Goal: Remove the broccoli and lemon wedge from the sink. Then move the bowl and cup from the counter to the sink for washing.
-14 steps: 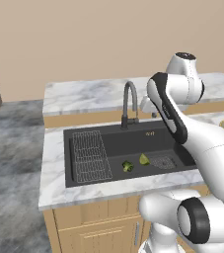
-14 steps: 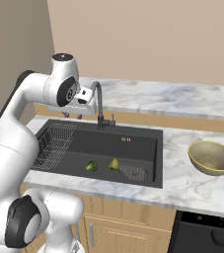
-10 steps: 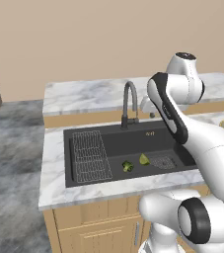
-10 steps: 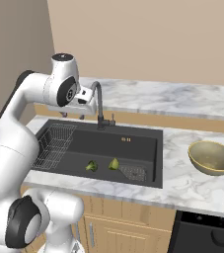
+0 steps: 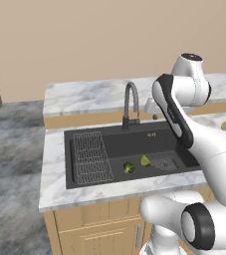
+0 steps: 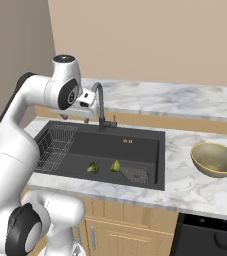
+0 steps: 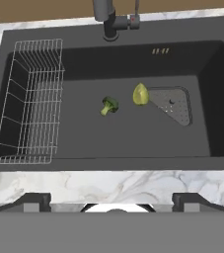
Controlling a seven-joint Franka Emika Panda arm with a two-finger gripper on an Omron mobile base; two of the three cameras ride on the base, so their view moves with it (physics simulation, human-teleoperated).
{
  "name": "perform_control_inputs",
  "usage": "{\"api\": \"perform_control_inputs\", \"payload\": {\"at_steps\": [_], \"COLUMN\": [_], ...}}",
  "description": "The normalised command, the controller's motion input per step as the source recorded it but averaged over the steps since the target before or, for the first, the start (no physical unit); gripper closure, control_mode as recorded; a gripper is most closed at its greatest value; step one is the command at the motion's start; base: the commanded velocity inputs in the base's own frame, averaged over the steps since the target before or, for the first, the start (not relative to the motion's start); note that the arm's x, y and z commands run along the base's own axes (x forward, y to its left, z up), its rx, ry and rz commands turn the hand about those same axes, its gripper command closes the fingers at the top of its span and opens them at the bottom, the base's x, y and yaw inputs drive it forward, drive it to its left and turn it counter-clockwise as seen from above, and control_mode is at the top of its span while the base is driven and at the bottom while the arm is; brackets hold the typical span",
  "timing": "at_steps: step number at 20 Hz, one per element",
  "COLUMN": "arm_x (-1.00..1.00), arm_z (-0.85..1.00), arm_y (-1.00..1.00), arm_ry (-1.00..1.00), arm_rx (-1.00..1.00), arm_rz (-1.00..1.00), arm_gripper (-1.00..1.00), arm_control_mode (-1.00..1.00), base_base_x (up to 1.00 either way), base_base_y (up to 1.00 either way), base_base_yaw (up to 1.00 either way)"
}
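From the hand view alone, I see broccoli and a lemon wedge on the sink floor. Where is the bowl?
Observer: The bowl sits on the counter, on the sink's drain strainer side, seen from the right base view.
Operator: Is anything inside it?
Observer: Its glossy inside looks empty.
Operator: How high is the hand?
Observer: The gripper hangs above the sink's front rim, in front of the faucet, well above the broccoli and lemon wedge.
Operator: Is it carrying anything?
Observer: No, nothing hangs from the hand.
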Motion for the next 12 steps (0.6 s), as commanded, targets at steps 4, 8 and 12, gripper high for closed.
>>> {"api": "perform_control_inputs", "payload": {"at_steps": [4, 8, 12], "arm_x": [-0.08, -0.08, -0.06], "arm_z": [0.0, 0.0, 0.0], "arm_y": [-0.1, -0.11, -0.07], "arm_ry": [0.0, 0.0, 0.0], "arm_rx": [0.0, 0.0, 0.0], "arm_rz": [-0.02, 0.0, 0.0], "arm_gripper": [-1.0, -1.0, -1.0], "arm_control_mode": [-1.0, -1.0, -1.0], "base_base_x": [0.0, 0.0, 0.0], "base_base_y": [0.0, 0.0, 0.0], "base_base_yaw": [0.0, 0.0, 0.0]}}
